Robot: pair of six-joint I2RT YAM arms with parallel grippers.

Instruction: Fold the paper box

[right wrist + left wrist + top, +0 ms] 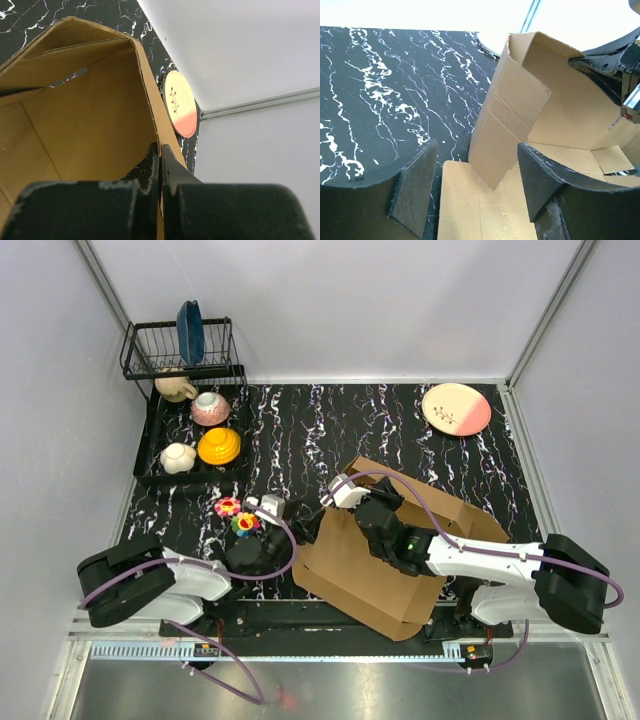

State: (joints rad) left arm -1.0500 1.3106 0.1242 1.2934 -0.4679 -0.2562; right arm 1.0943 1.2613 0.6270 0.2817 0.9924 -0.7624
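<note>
The paper box is a large brown cardboard piece lying at the near centre-right of the table, partly raised with walls standing. My right gripper reaches in over it, and in the right wrist view the gripper is shut on the top edge of a standing box wall. My left gripper is at the box's left edge. In the left wrist view the gripper is open, its fingers either side of a flat flap, with an upright flap just ahead.
A black dish rack at the back left holds bowls, a cup and a blue plate. A pink-and-cream plate lies at the back right and also shows in the right wrist view. Two small colourful flower-shaped items lie near my left wrist.
</note>
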